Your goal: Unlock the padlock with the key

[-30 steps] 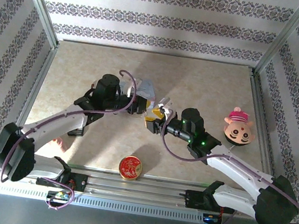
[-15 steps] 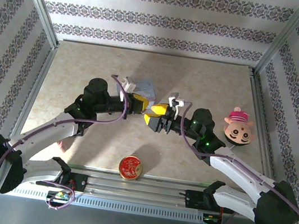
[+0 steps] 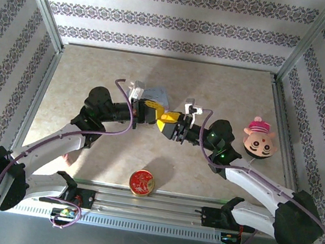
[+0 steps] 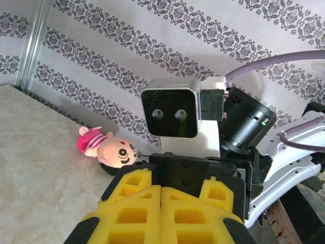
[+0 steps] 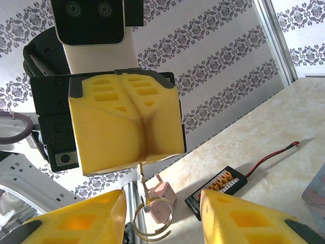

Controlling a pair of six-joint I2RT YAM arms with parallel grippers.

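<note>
My left gripper (image 3: 157, 115) is shut on the key (image 5: 143, 182), a thin metal blade hanging down from its yellow pads (image 5: 124, 122) with a wire ring (image 5: 152, 221) at its lower end. My right gripper (image 5: 162, 206) faces it head-on above the middle of the table. Its two yellow fingers stand apart on either side of the ring and touch neither ring nor key. A small pinkish block with a thin loop on top (image 5: 163, 195), seemingly the padlock, lies on the table beyond the ring. From the left wrist, the shut pads (image 4: 161, 203) point at the right wrist's camera (image 4: 170, 108).
A pastel-blue box (image 3: 154, 93) lies just behind the two grippers. A doll's head (image 3: 260, 139) rests at the right and a round red tin (image 3: 142, 182) near the front edge. A black connector board with a red wire (image 5: 216, 189) lies by the pink block.
Both grippers, already close together in mid-air, have risen and turned. The right gripper's fingers have widened, then narrowed a little around the hanging ring.
</note>
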